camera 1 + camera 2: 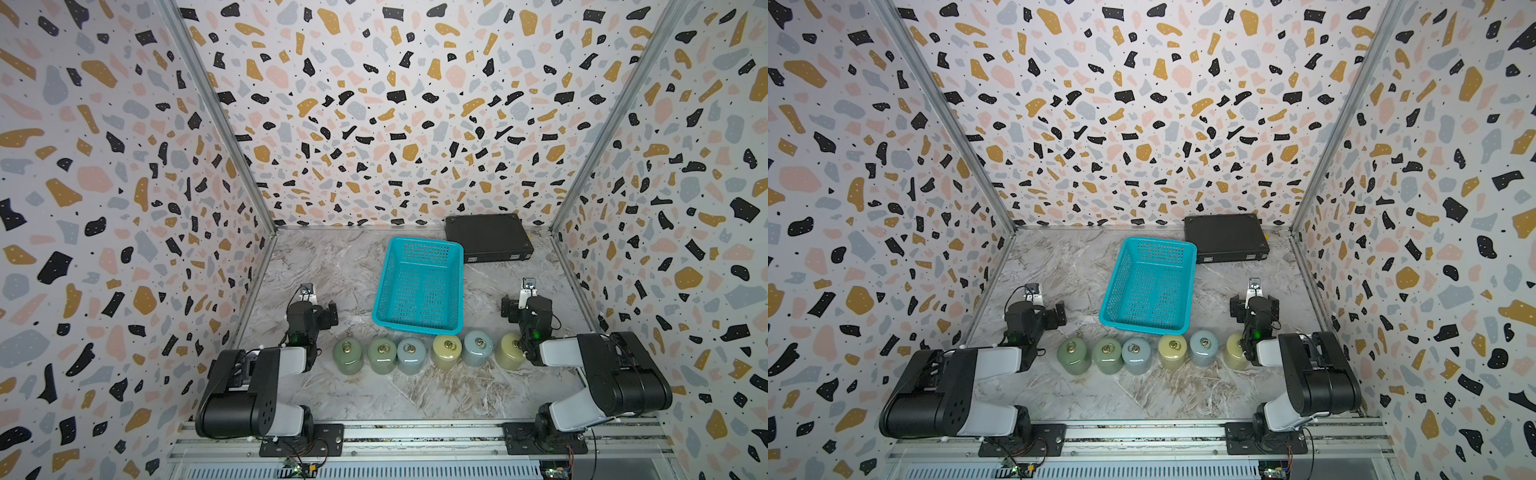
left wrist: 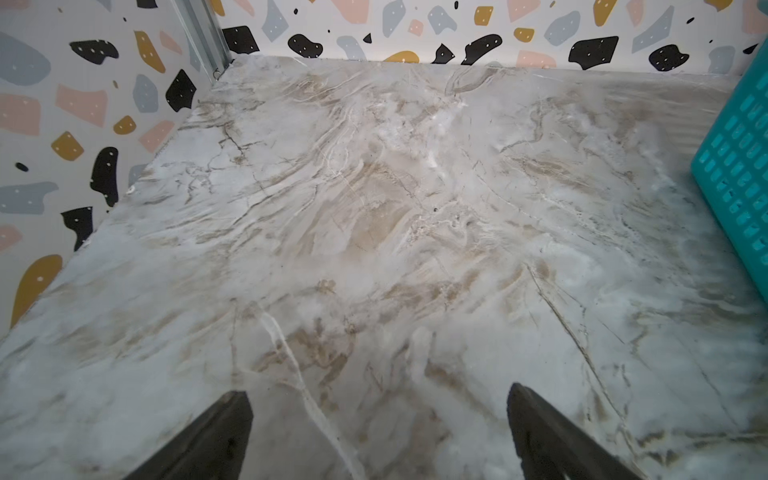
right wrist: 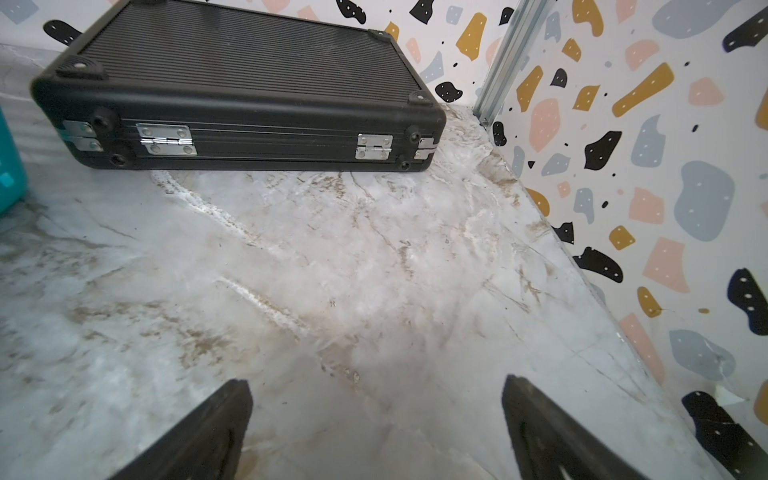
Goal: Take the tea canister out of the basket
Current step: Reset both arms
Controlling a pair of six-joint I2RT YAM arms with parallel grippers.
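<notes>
The teal basket (image 1: 417,328) (image 1: 1142,329) sits mid-table, and nothing shows inside it in either top view. Several tea canisters, green (image 1: 348,357), blue (image 1: 478,349) and yellow (image 1: 446,352), stand upright in a row on the marble just in front of the basket. My left gripper (image 1: 313,305) (image 2: 378,392) hovers open over bare marble to the basket's left. My right gripper (image 1: 525,301) (image 3: 376,382) is open to the basket's right, with nothing between its fingers. A basket wall (image 2: 739,166) shows at the edge of the left wrist view.
A flat black case (image 1: 488,239) (image 3: 249,83) lies at the back right, close to the basket's far corner. Terrazzo-patterned walls close in the table on three sides. The rightmost yellow canister (image 1: 509,353) stands against the right arm.
</notes>
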